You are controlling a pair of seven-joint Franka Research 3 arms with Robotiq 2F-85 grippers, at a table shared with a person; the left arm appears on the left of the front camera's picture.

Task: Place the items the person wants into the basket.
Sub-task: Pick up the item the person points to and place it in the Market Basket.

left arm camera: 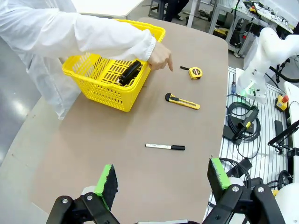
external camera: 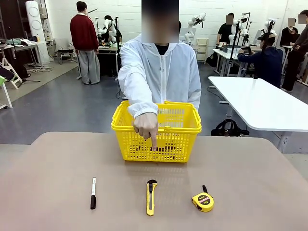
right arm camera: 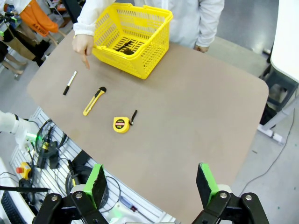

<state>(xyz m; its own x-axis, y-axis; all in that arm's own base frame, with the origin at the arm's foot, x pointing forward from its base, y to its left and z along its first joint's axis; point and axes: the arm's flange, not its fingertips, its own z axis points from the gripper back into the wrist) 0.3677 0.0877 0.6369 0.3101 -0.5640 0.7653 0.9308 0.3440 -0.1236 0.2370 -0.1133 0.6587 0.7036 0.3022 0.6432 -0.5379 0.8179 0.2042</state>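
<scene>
The yellow box cutter (external camera: 151, 197) (left arm camera: 182, 101) (right arm camera: 94, 101) lies on the table in front of the yellow basket (external camera: 192, 129) (left arm camera: 105, 95) (right arm camera: 149, 60). The person (external camera: 161, 72) in white stands behind the basket, and their hand (external camera: 146, 126) (left arm camera: 160, 57) (right arm camera: 82, 44) points one finger down toward the cutter. A black object (left arm camera: 130, 73) (right arm camera: 124, 45) lies on the basket's floor; I cannot tell whether it is the black pen. My left gripper (left arm camera: 162, 177) and right gripper (right arm camera: 152, 182) hang open and empty, high above the table's near side.
A white-and-black pen (external camera: 93, 193) (left arm camera: 165, 147) (right arm camera: 70, 83) lies to the cutter's left and a round yellow tape measure (external camera: 203, 201) (left arm camera: 195, 72) (right arm camera: 121, 124) to its right. The brown table (external camera: 240, 168) is bare around them. Cables and the other arm's base sit beyond the table's near edge.
</scene>
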